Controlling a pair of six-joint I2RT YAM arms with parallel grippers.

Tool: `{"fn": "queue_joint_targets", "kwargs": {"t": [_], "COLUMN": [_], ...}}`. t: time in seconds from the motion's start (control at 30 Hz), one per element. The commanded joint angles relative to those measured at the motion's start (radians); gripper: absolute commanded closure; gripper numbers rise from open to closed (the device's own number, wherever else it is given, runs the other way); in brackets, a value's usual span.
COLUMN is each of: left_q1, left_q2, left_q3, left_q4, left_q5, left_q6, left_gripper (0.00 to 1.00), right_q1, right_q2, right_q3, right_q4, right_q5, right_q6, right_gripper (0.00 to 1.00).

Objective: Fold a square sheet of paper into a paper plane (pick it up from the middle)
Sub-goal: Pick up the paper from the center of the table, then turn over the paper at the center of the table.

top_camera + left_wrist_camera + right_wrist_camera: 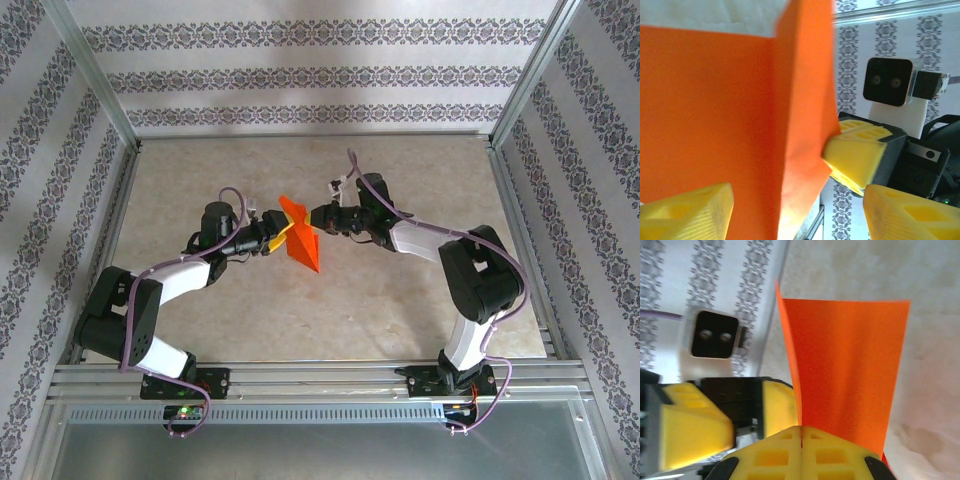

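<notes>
1. My right fingers are pinched shut on the paper plane, holding it in the air above the desk.
2. My left fingers stand wide, flanking the paper without gripping it.
3. I judge this a mid-air creasing step. Next, my left fingers should close squarely on the fold without crumpling it.

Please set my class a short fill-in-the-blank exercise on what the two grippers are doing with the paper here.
1. The paper between the two arms is ____ in colour.
2. The right gripper is ____ on the paper's edge.
3. The left gripper has its jaws ____, with the paper standing between them.
Missing words: orange; shut; open.
</notes>
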Motion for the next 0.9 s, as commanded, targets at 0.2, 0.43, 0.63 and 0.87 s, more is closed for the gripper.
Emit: {"fn": "queue_joint_targets", "kwargs": {"t": [0.2, 0.43, 0.63, 0.87], "left_q1": [-0.046, -0.055, -0.054, -0.055], "left_q2": [-0.001, 0.034, 0.062, 0.07], "left_q3": [0.005, 0.024, 0.023, 0.033], "left_q4": [0.296, 0.357, 0.452, 0.462], "left_q5": [0.069, 0.102, 0.123, 0.127], "left_q6": [-0.025, -0.039, -0.077, -0.066], "left_gripper": [0.35, 0.48, 0.57, 0.7], "right_q1": [-0.013, -0.016, -0.02, -0.025], "right_q2": [-0.046, -0.015, -0.005, 0.005], "right_q3": [-0.034, -0.048, -0.054, -0.059], "right_q4": [0.264, 0.366, 0.401, 0.414], "right_q5": [-0.067, -0.081, -0.085, -0.085], "right_q6": [0.278, 0.382, 0.405, 0.424], "right_gripper": [0.93, 0.92, 0.92, 0.89]}}
